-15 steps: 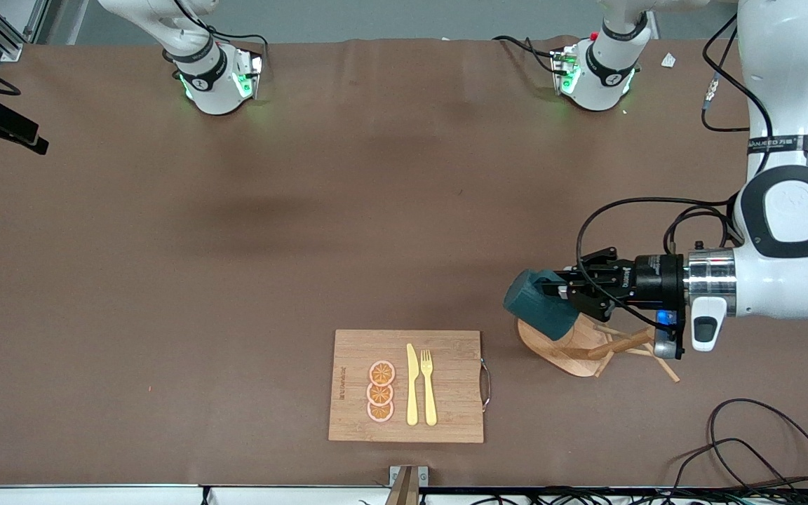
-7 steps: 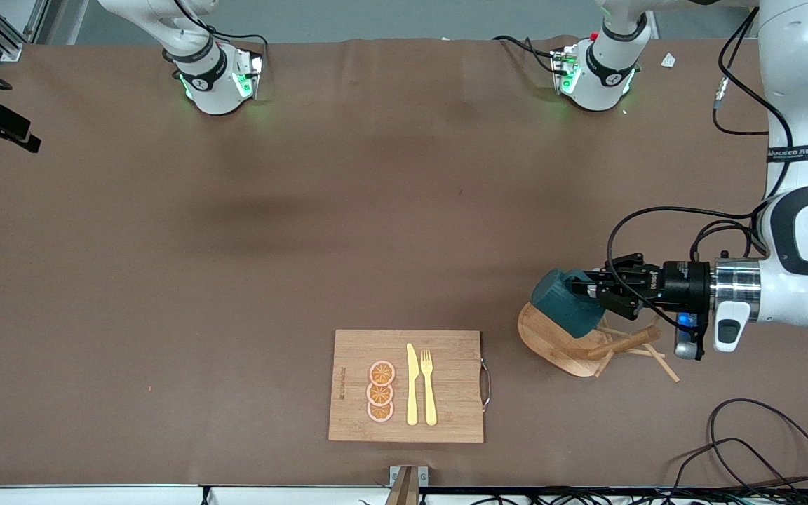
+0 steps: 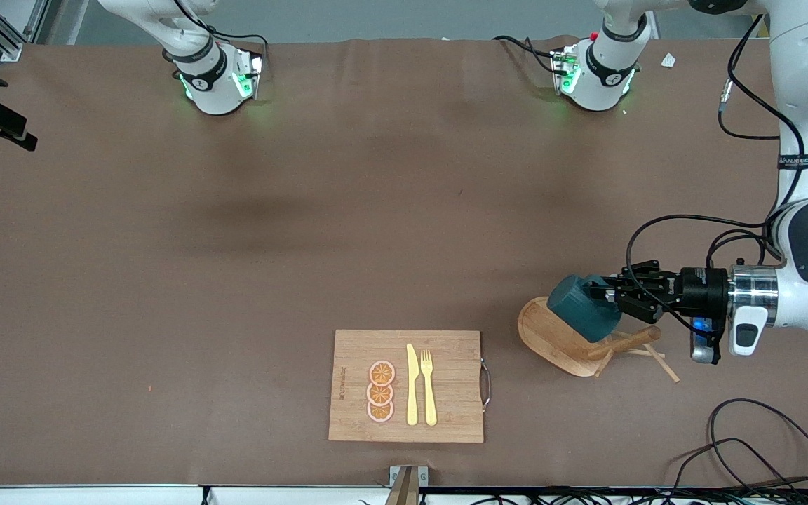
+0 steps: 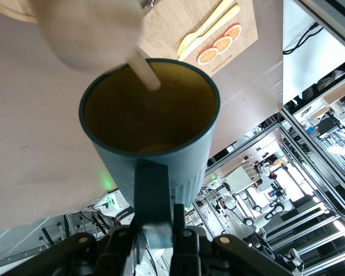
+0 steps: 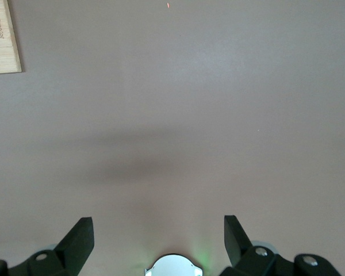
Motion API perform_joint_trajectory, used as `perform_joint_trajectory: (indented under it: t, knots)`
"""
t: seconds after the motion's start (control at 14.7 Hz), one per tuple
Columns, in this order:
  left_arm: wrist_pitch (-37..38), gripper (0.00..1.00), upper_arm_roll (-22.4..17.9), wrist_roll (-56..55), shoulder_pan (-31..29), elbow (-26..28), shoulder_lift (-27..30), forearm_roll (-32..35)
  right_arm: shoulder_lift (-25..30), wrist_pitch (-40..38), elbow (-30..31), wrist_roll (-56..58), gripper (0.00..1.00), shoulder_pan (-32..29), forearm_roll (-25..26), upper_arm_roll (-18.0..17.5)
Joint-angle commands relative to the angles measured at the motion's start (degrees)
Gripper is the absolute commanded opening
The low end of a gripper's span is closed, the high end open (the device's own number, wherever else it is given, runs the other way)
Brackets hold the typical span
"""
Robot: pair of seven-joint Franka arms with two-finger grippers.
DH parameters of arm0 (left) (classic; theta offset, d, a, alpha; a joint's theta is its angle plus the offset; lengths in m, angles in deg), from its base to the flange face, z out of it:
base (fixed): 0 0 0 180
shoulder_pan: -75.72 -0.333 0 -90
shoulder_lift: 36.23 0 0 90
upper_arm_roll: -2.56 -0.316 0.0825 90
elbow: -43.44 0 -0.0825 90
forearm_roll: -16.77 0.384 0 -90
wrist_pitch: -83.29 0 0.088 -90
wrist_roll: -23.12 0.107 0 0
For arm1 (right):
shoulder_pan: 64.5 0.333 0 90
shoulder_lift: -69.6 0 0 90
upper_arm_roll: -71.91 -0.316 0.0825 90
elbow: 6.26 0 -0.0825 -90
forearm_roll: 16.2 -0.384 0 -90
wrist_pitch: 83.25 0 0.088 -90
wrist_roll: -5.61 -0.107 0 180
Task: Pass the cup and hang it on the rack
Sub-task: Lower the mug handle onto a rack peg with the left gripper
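A: Left gripper [image 3: 613, 294] pinches the cup [image 3: 584, 317] by its handle, cup on its side in the air over the rack [image 3: 572, 346], roughly 4 o'clock on the surface [image 3: 236, 266] in the front view.

B: Peg position?

A: Left wrist view shows a peg [image 4: 145, 71] across the cup's mouth; can't tell if it's inside. Handle isn't on any peg.

B: Risks?

A: Likely the cup wall catches a peg and tips the rack; its base looks light. A narrow handle pinch could let the cup rotate.

B: Right arm?

A: Right gripper [image 5: 158, 236] waits, fingers spread, holding nothing, over bare surface. Cutting board [image 3: 407, 386] sits at 6 o'clock, untouched.
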Motion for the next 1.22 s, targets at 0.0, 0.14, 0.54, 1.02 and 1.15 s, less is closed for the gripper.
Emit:
perform_joint_trajectory:
  t: [0.0,0.14,0.54,1.02,1.15]
  knots:
    - [0.8,0.01,0.3,2.4,-1.5,0.0,-0.6,-0.8,0.8,-0.5,0.6,-2.9,1.0,-0.1,0.4,-0.2]
    - [0.8,0.01,0.3,3.9,-2.0,0.0,-1.3,-1.2,0.8,-0.4,0.7,-3.3,1.0,-0.1,-0.1,-0.2]
    - [0.8,0.02,0.4,8.9,-4.0,0.1,-2.6,-3.6,0.8,-0.1,1.2,-2.9,1.0,0.0,-0.3,-0.2]
    - [0.9,0.16,0.4,10.5,-4.8,0.1,-3.9,-5.1,0.7,0.3,1.4,-1.0,1.0,-0.1,-0.4,-0.2]
    - [0.9,0.43,0.4,9.8,-4.8,0.1,-3.9,-5.2,0.7,0.4,1.4,-1.0,1.0,-0.1,-0.4,-0.2]
